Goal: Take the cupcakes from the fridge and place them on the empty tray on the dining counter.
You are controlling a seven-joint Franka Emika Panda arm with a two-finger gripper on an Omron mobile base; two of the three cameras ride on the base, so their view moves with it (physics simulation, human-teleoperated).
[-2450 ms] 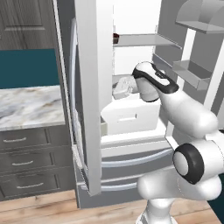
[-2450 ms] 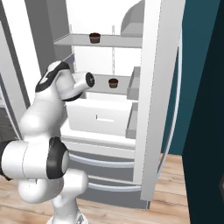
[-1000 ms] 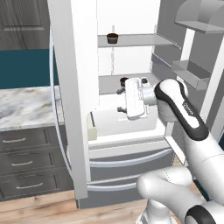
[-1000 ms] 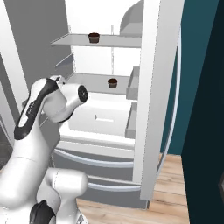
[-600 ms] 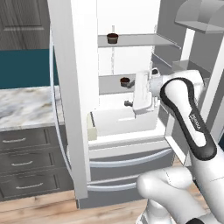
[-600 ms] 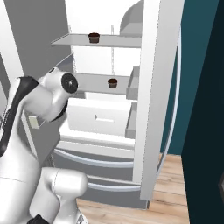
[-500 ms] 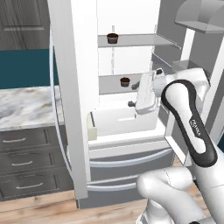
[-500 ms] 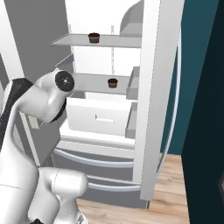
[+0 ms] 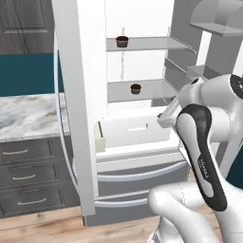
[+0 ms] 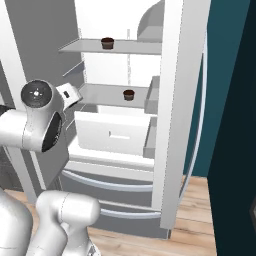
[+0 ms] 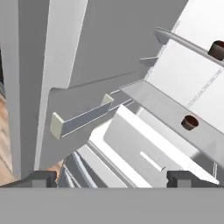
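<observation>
The end effector (image 11: 111,177) is spread wide and empty: in the hand view its two dark fingertips (image 11: 40,177) stand far apart at the bottom, with nothing between them and nothing touching them. It points into the open fridge (image 9: 137,137) from outside, tilted, so the shelves run slantwise across that view.

The cupcakes (image 9: 122,41) sit inside the fridge, one on each of two shelves. The upper cupcake (image 10: 107,43) stands near the front edge of the top shelf (image 10: 135,48); the lower cupcake (image 10: 129,94) stands on the middle shelf (image 10: 107,93), also towards its front edge (it is the nearer of the two to the hand, though still well apart from it). Both are upright, dark-sided with a lighter top.

Below the middle shelf a white drawer (image 9: 135,130) with a slot handle closes off the bottom of the white interior, and under that the two grey steel bottom drawers (image 9: 137,182) carry long curved handles. The fridge doors stand open to either side, with door bins (image 10: 152,100) on the right one.

To the left of the fridge a marble-topped bench (image 9: 26,114) rests on dark grey drawers (image 9: 28,175) against a teal wall (image 9: 23,73). The floor (image 10: 200,220) is light wood planking.
</observation>
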